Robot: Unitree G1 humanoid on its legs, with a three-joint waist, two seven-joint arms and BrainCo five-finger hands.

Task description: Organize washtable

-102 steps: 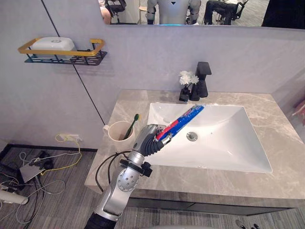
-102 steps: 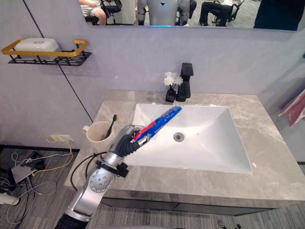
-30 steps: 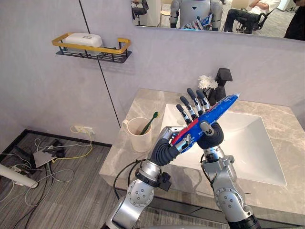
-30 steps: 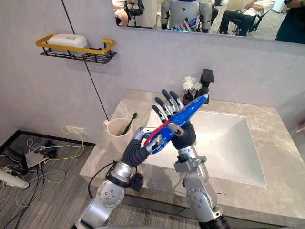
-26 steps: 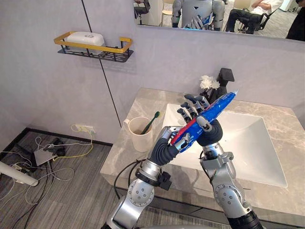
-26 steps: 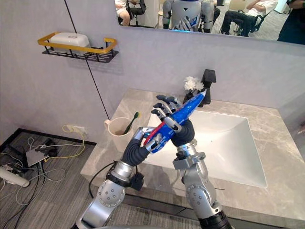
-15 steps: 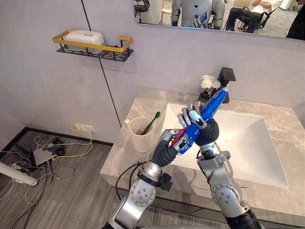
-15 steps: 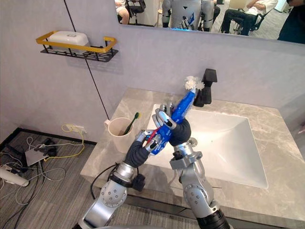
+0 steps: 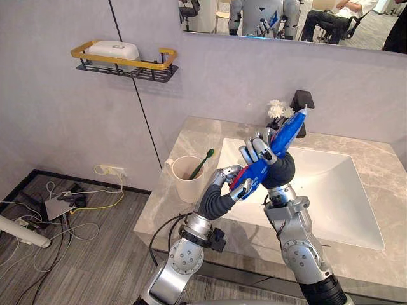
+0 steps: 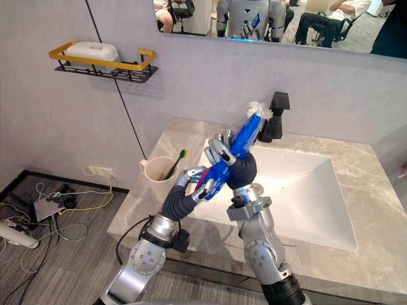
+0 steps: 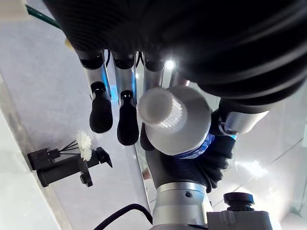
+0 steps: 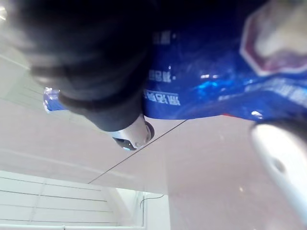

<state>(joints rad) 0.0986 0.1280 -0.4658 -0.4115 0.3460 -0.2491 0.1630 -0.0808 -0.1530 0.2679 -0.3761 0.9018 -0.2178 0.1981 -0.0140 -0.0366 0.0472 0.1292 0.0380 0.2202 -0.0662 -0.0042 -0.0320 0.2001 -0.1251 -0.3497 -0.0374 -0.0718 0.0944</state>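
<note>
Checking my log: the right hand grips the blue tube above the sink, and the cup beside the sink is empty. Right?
Not quite: the cup holds a green toothbrush, as the left eye view shows. The right hand does grip the tube above the sink.

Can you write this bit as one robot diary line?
toothpaste tube: over sink | right hand: gripping it | left hand: open by cap

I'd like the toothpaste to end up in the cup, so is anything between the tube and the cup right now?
Only the left robot hand, at the lower end of the toothpaste, lies toward the cup. The right robot hand is curled round the toothpaste. A toothbrush leans inside the cup.
</note>
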